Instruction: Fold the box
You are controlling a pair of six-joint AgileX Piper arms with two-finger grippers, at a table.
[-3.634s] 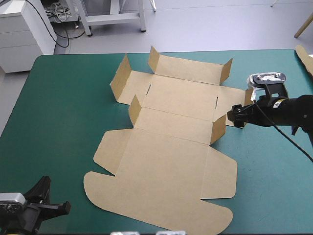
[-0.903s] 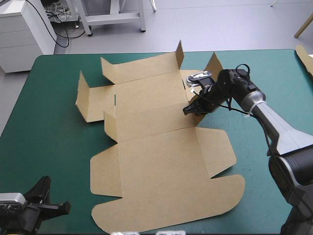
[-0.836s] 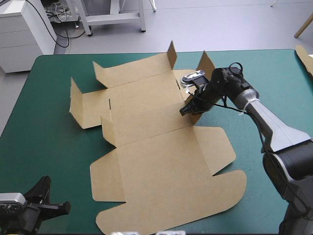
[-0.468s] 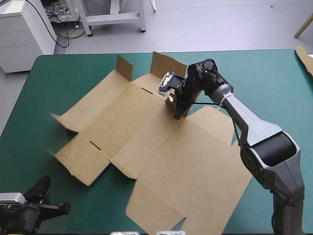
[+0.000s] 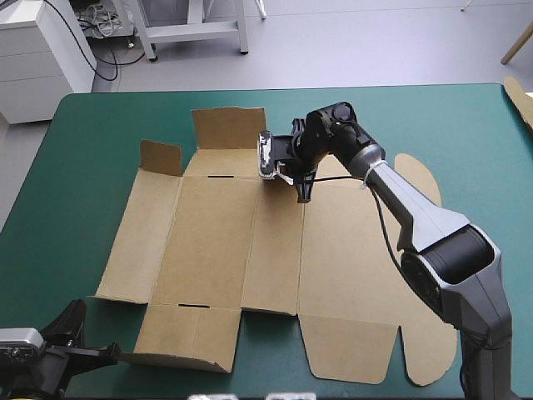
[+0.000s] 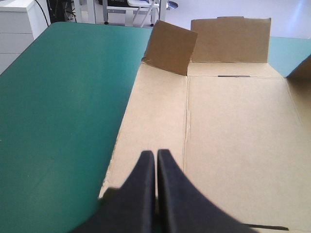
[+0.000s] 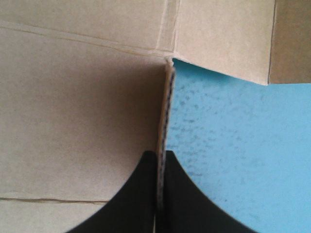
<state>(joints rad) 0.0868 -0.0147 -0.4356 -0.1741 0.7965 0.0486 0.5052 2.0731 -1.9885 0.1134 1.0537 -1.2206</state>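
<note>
Teal-green counter (image 5: pixel 92 150) carries the brown box (image 5: pixel 250 250), spread mostly flat across its middle. My right hand (image 5: pixel 301 197) is clamped on its far edge. My left hand (image 6: pixel 156 154), pressed together and empty, sits at the near-left corner.

One box (image 5: pixel 275 250), a single brown sheet, lies on one teal-green table (image 5: pixel 92 183). Two grippers show: the left gripper (image 6: pixel 156 154) at the table's near left corner, the right gripper (image 5: pixel 303 197) at the box's far edge. One separate board strip (image 5: pixel 520 98) sits at the far right corner.
</note>
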